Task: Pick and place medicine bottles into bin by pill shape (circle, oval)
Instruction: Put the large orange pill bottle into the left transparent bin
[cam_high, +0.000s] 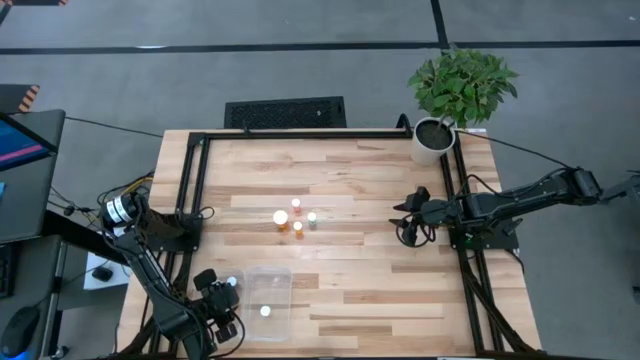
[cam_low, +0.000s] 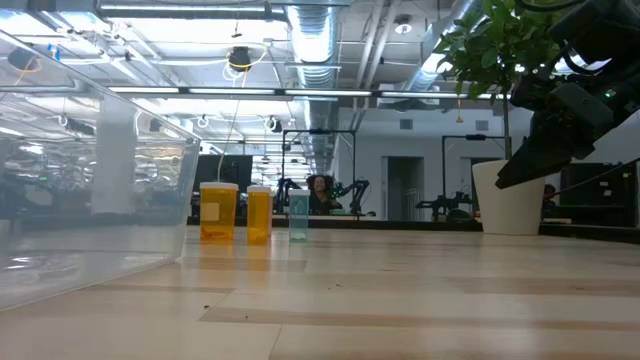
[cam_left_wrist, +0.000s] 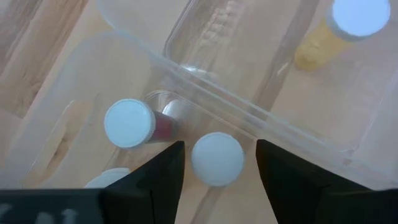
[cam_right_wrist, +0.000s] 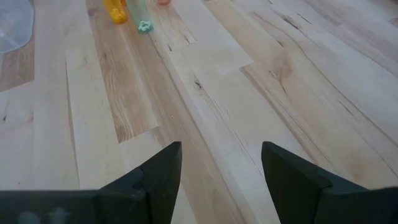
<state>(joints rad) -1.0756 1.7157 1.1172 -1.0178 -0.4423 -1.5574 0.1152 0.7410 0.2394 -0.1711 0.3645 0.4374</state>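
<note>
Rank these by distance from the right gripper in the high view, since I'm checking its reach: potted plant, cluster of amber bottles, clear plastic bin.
1. White-potted green plant, behind the right gripper.
2. Amber bottle cluster, mid-table.
3. Clear plastic bin, front, by the left arm.

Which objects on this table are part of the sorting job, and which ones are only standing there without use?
Part of the job:
- bottles grouped mid-table
- bottle in the clear bin
- left gripper, open over a white-capped bottle at the bin's edge

Not part of it:
- potted plant at a table corner
- right gripper, open, waiting over bare wood
</note>
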